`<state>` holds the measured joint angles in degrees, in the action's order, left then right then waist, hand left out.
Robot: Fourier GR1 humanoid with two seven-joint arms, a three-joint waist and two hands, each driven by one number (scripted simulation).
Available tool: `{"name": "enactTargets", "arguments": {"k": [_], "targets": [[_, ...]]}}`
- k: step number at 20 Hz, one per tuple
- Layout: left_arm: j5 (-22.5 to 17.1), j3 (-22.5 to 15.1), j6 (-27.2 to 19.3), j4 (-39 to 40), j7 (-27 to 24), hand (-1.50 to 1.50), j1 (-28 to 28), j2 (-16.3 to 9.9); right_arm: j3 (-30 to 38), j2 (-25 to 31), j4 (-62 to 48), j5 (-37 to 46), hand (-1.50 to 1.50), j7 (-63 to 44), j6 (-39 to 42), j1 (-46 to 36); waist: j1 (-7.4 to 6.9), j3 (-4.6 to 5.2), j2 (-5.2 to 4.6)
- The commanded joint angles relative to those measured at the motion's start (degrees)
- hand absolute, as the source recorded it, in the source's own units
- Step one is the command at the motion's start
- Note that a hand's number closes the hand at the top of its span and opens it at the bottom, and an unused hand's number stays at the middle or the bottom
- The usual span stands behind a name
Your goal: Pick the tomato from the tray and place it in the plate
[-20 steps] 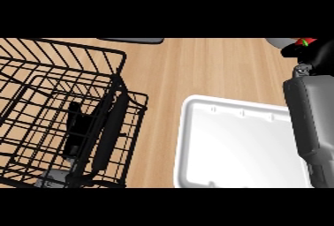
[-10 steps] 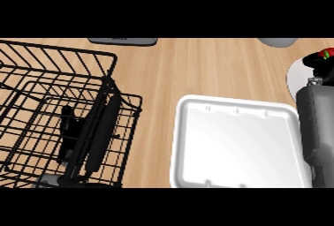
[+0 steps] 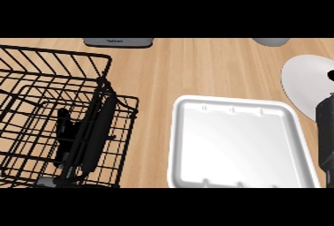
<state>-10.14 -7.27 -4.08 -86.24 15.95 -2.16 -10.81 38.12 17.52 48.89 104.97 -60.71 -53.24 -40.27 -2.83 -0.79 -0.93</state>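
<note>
Left of the right robot hand (image 3: 325, 132), whose fingers I cannot make out, sits the bare tray (image 3: 189, 145); the plate (image 3: 303, 81) lies just beyond. No tomato shows, likely carried; next comes release over the plate.

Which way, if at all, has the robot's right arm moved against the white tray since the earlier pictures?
Yes: rightwards. The right arm earlier covered the right side of the tray; now it shows only at that rim.
</note>
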Motion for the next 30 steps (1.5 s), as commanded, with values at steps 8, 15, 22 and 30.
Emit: {"name": "enactTargets", "arguments": {"k": [8,15,22,30], "targets": [[1.03,-0.49,-0.64,3.69,-1.91,0.00,0.46,1.85,10.40,7.09,-20.16,-13.84,-1.50,0.26,-5.42,-1.88,0.67,0.49,-0.46],[0.25,-0.57,0.77,2.74,-3.52,0.00,4.11,1.47,12.00,10.10,-26.61,-30.83,-1.50,18.58,-5.80,-3.06,0.52,0.30,-0.13],[0.20,-0.34,-0.65,2.13,-1.53,0.00,2.48,1.87,12.17,8.16,-18.55,-42.99,-1.50,34.71,-16.22,-2.81,1.06,0.20,0.00],[0.74,0.05,-2.10,1.89,-1.26,0.00,2.78,2.37,10.96,1.51,-4.73,-66.81,-1.50,50.46,-14.13,4.22,2.58,0.46,0.72]]}}
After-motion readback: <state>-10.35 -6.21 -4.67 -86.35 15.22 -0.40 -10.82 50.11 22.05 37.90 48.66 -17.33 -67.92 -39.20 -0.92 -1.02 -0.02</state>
